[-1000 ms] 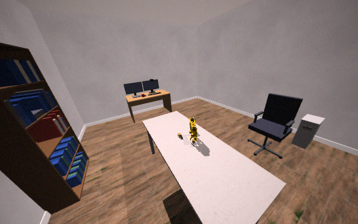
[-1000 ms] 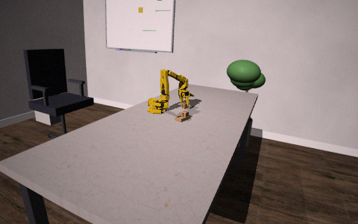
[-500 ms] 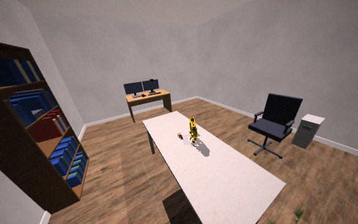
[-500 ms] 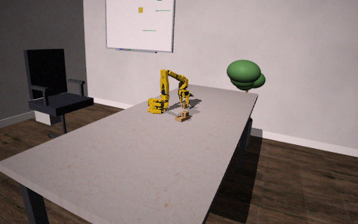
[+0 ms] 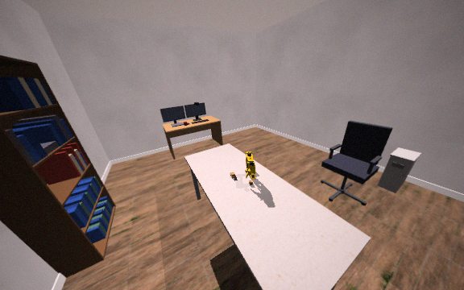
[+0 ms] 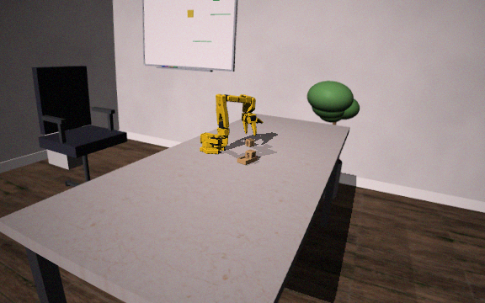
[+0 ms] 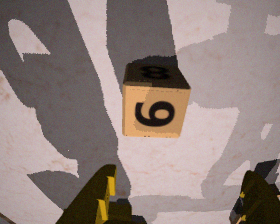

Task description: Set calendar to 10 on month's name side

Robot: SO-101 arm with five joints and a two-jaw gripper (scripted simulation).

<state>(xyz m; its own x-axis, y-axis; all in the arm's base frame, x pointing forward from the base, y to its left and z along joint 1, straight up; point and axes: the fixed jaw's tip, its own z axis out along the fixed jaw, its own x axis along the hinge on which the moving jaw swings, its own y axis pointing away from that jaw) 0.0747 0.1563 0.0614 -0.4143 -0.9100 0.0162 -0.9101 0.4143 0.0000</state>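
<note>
A 5 is shown on the cube point(image 6: 250, 154) in the tray point(image 6: 246, 161); 8 and 6 or 9 are seen on the loose cube point(image 6: 249, 142) point(image 7: 152, 111), apart from the tray, inward of the counter's point(image 5: 280, 225) point(image 6: 175, 202) long edges. Nothing is held by the parted gripper point(image 6: 250, 132) point(image 7: 178, 172).

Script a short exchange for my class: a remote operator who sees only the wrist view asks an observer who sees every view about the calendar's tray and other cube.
Operator: I see a loose cube ahead of the open gripper. Where is the tray?
Observer: The exterior view shows the wooden tray on the table, nearer that camera than the loose cube.
Operator: And the other cube?
Observer: That numbered cube is at the tray, with a 5 facing the exterior camera.
</note>
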